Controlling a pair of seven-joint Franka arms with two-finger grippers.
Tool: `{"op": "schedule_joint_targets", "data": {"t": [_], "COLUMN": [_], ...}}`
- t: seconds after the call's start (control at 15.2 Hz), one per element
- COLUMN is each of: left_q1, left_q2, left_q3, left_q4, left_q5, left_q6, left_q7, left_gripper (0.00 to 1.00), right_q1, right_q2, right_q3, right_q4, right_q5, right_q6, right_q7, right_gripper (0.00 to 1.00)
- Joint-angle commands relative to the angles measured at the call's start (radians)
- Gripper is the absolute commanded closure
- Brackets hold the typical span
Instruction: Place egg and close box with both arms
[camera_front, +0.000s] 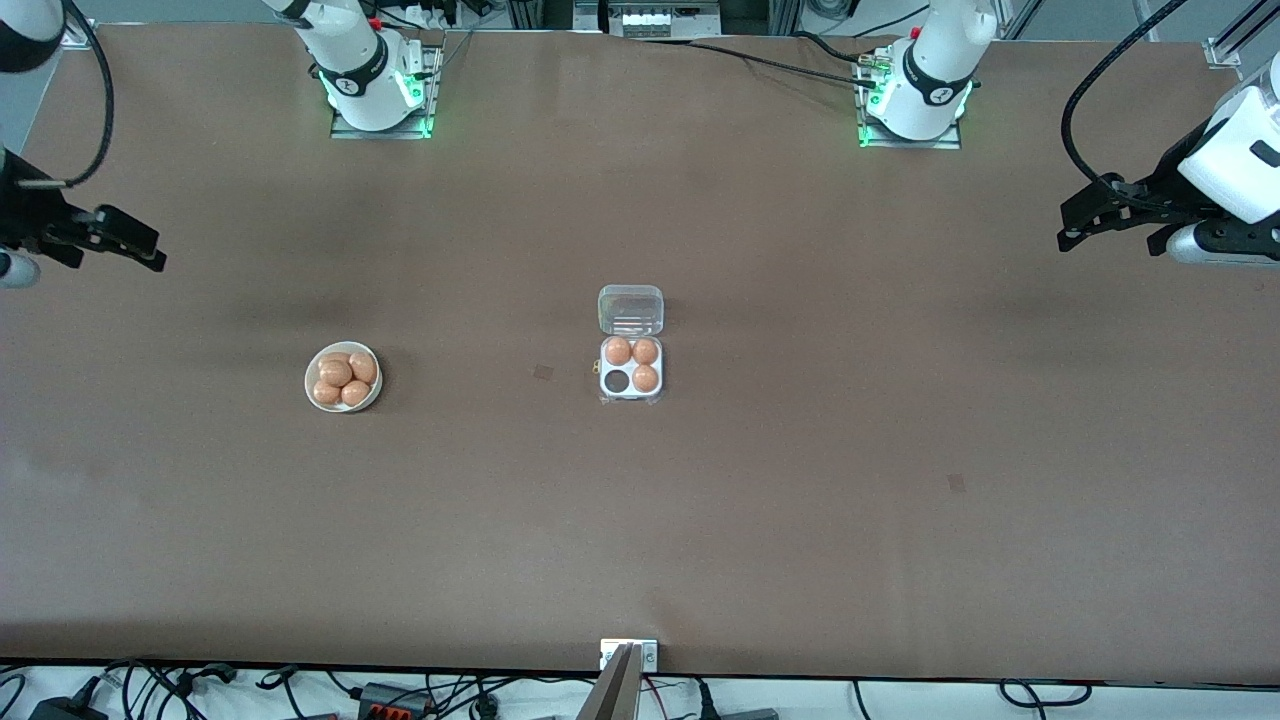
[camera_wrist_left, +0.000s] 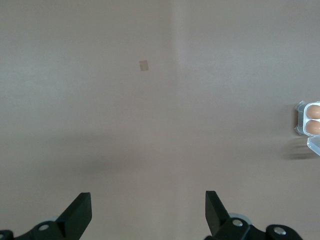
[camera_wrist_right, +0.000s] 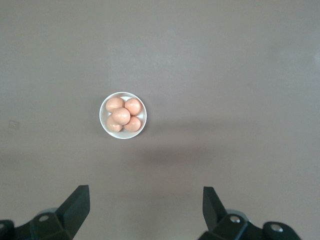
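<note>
The egg carton (camera_front: 631, 368) is set mid-table with its clear lid (camera_front: 631, 309) thrown back and one cell (camera_front: 616, 381) left empty — room kept for an egg from the white bowl (camera_front: 343, 377), which is placed toward the right arm's end. The right gripper (camera_wrist_right: 145, 205) is held spread and empty high over that end, the bowl in its wrist view. The left gripper (camera_wrist_left: 148, 210) — also spread, nothing grasped — is parked over the left arm's end, apparently kept for the lid.

Box (camera_front: 631, 369) mid-table; bowl (camera_front: 343, 378) toward right arm's end.
</note>
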Motion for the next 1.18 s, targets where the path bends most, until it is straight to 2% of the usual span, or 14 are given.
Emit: {"op": "schedule_joint_targets", "data": {"t": [0.0, 0.46, 0.72, 0.85, 1.11], "left_q1": [-0.002, -0.002, -0.002, -0.002, -0.002], "left_q2": [0.016, 0.017, 0.022, 0.022, 0.022], "left_q3": [0.000, 0.000, 0.000, 0.000, 0.000], "left_q4": [0.034, 0.034, 0.034, 0.034, 0.034], "left_q5": [-0.003, -0.003, -0.003, -0.003, -0.003], "left_q6": [-0.025, -0.025, -0.025, -0.027, -0.027], "left_q7": [-0.005, -0.007, -0.007, -0.005, -0.005], "left_gripper": [0.00, 0.00, 0.00, 0.00, 0.00], "right_q1": [0.017, 0.122, 0.154, 0.155, 0.148], "right_q2": [0.083, 0.281, 0.376, 0.421, 0.456], "right_q3": [0.000, 0.011, 0.011, 0.011, 0.011], "right_q4": [-0.005, -0.002, -0.002, -0.003, -0.005], "right_q5": [-0.012, -0.014, -0.011, -0.012, -0.012], "right_q6": [0.025, 0.178, 0.197, 0.224, 0.241], "right_q7": [0.017, 0.022, 0.030, 0.097, 0.111], "right_gripper": [0.00, 0.00, 0.00, 0.00, 0.00]}}
